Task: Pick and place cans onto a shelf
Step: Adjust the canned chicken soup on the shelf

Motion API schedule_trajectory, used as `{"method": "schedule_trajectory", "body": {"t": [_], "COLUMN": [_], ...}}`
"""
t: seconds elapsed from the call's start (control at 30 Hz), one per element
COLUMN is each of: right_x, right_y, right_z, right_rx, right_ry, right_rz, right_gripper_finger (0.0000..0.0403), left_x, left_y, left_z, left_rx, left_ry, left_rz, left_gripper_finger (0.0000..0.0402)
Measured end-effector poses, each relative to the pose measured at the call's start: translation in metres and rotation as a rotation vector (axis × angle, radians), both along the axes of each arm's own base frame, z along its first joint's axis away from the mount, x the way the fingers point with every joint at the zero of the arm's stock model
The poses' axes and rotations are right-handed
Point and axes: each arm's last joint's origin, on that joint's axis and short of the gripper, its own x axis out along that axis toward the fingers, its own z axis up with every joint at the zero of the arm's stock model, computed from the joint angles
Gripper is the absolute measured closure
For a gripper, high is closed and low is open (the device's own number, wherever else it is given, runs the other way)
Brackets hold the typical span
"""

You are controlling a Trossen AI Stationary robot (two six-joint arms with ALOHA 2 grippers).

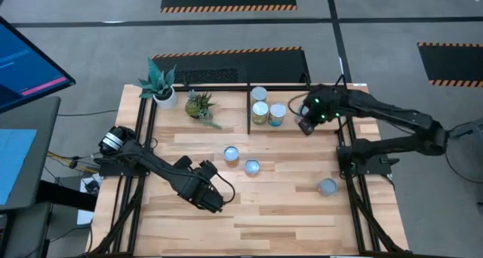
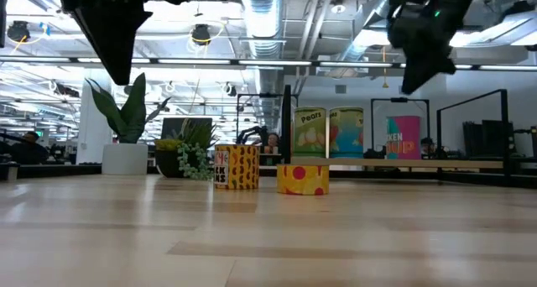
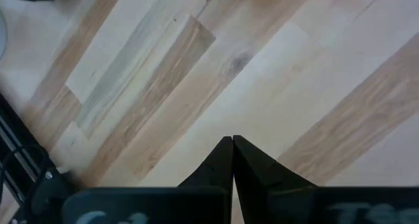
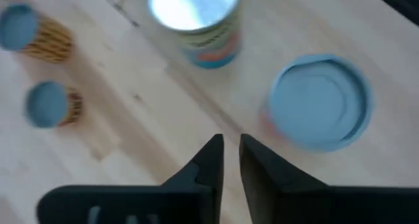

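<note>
Four cans (image 1: 260,111) stand in the shelf (image 1: 250,116), a black-barred bay at the table's far side. In the low view they show yellow-green (image 2: 309,132), light blue (image 2: 346,132) and pink (image 2: 403,136) labels. Two yellow-labelled cans (image 1: 231,155) (image 1: 251,167) stand at mid-table, and another can (image 1: 327,186) stands near the right. My right gripper (image 1: 306,124) hovers just right of the other shelf cans, fingers (image 4: 228,149) almost together and empty, above a blue-grey-topped can (image 4: 321,99). My left gripper (image 1: 207,194) is shut and empty over bare wood (image 3: 232,145).
Two potted plants (image 1: 160,84) (image 1: 199,105) stand at the table's far left. Black frame bars (image 1: 355,198) run along both table sides. A monitor (image 1: 30,66) stands off the left edge. Bare wood lies along the near half of the table.
</note>
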Motion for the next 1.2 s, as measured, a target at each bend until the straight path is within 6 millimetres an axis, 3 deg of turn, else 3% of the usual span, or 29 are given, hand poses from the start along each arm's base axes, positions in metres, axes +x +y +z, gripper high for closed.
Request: {"method": "schedule_trajectory", "body": {"t": [0.27, 0.67, 0.87, 1.2], "right_x": [0.006, 0.019, 0.025, 0.033], "right_y": [-0.029, -0.042, -0.047, -0.05], "right_z": [-0.02, -0.035, -0.041, -0.02], "right_rx": [0.02, 0.008, 0.018, -0.023], "right_ry": [0.103, 0.171, 0.193, 0.146], "right_rz": [-0.011, 0.067, 0.064, 0.073], "right_gripper_finger": [0.0271, 0.0226, 0.0247, 0.0339], "left_x": [-0.003, -0.003, -0.005, -0.005], "left_y": [-0.005, -0.005, -0.004, -0.004], "left_z": [0.0, 0.0, 0.0, 0.0], "left_rx": [-0.011, -0.007, 0.003, 0.004], "left_ry": [-0.005, 0.005, 0.029, 0.033], "left_rz": [0.013, 0.003, -0.012, -0.021], "left_gripper_finger": [0.0401, 0.0401, 0.0401, 0.0401]}}
